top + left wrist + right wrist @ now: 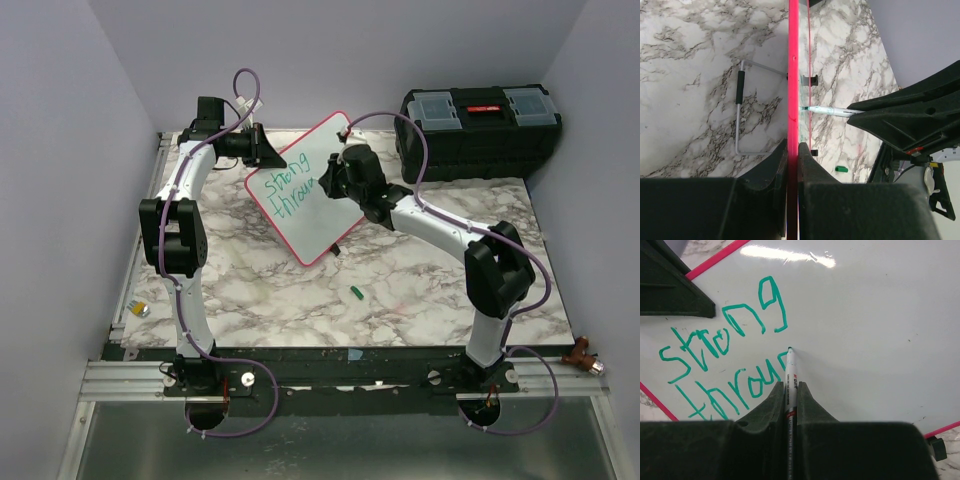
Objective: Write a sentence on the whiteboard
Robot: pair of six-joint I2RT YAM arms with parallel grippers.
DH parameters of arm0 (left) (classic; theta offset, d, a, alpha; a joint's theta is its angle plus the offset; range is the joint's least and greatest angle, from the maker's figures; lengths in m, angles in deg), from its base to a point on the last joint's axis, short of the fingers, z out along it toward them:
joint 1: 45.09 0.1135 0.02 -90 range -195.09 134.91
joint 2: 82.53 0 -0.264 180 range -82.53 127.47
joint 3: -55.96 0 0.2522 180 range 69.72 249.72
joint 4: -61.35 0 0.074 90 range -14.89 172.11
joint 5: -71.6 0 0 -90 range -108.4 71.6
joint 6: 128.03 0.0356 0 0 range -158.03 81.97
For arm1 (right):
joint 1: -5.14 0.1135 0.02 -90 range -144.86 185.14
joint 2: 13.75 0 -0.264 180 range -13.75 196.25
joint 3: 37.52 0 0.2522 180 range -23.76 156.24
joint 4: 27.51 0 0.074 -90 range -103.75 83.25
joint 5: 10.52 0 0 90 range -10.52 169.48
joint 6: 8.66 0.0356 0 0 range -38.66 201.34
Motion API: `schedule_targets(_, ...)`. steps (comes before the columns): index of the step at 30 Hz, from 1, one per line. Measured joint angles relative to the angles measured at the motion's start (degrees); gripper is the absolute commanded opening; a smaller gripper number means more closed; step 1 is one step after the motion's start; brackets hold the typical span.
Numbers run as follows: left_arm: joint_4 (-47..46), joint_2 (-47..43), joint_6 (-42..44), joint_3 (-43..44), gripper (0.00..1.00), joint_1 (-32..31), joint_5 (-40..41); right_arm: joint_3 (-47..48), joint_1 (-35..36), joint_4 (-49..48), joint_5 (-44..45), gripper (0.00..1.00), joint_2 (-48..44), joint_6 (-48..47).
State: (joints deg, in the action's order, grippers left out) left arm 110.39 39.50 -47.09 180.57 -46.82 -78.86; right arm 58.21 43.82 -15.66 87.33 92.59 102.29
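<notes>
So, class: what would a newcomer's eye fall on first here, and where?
The pink-framed whiteboard stands tilted at the far centre of the table, bearing green words "strong throu". The right claw holds a marker, tip on the board where the writing ends; the left claw grips the board's edge.

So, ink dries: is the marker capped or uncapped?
Uncapped: the marker has its bare tip on the whiteboard by the green letters; a small green piece, likely its cap, lies on the table.

A robotics lab test cell: plain pale walls (70, 120) box in a marble-patterned table (400, 285), aluminium rails (120, 380) cross the frame's bottom, and a black toolbox (480, 130) sits upper right.
</notes>
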Motion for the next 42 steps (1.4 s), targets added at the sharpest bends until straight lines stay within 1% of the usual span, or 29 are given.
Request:
schedule_targets(12, 0.02, 0.00, -0.02, 0.00, 0.00, 0.02, 0.07, -7.10, -0.07, -1.44, -2.32, 0.01, -3.23, 0.61)
schedule_targets(18, 0.02, 0.00, -0.04, 0.00, 0.00, 0.02, 0.07, -9.03, -0.07, -1.46, -3.48, 0.00, -4.20, 1.55)
schedule_targets(30, 0.02, 0.00, -0.04, 0.00, 0.00, 0.00, 0.02, -8.90, -0.13, -1.11, -4.59, 0.01, -4.37, 1.57)
schedule_targets(42, -0.09, 0.00, -0.04, 0.00, 0.00, -0.07, -0.11, -5.99, -0.11, 0.61, -5.22, 0.01, -4.44, 1.57)
